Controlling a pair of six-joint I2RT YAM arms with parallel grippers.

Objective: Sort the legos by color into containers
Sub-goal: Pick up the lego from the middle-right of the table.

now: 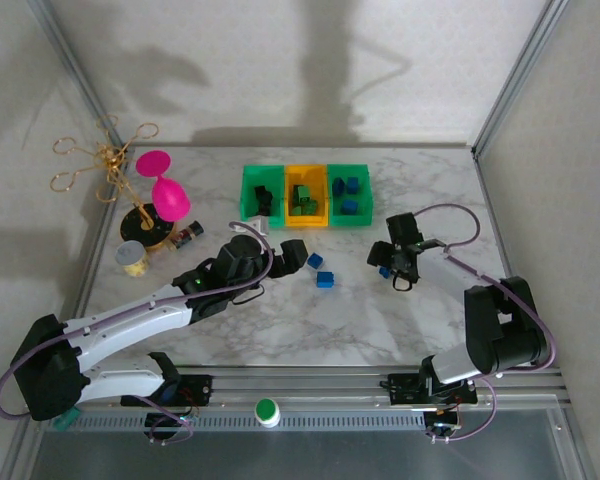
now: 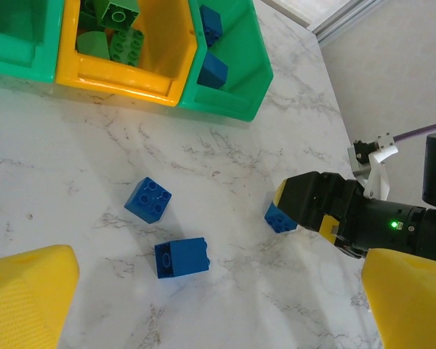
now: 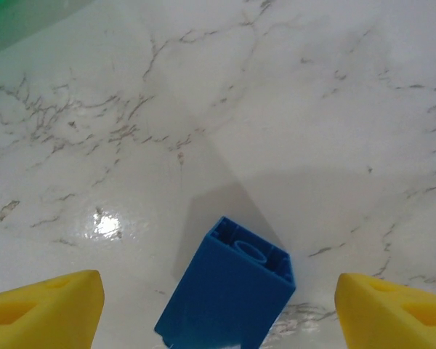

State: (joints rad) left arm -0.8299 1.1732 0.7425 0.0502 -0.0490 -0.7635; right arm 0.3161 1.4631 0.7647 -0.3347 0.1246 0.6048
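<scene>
The right pincer [image 3: 218, 309] stands wide open, a blue lego [image 3: 232, 283] lying untouched between its fingers.

You had bare desk [image 1: 380, 330] across the whole near half, between the two arm bases. At the back centre three bins stood in a touching row: the left green bin [image 1: 248, 196], the orange-yellow bin [image 1: 306, 222] and the right green bin [image 1: 366, 190]. They walled off that edge and were open only from above. Your far left corner was crowded by a gold rack [image 1: 108, 165], a pink goblet [image 1: 166, 192], a jar [image 1: 132, 258] and a small bottle [image 1: 188, 235], with the left arm [image 1: 130, 318] slanting past them. Mid-desk, two blue bricks [image 1: 315, 261] [image 1: 325, 279] lay close together. A third blue brick [image 3: 229, 291] stood between the right pincer's [image 1: 390, 262] spread fingers [image 3: 43, 309], with a gap on either side.
</scene>
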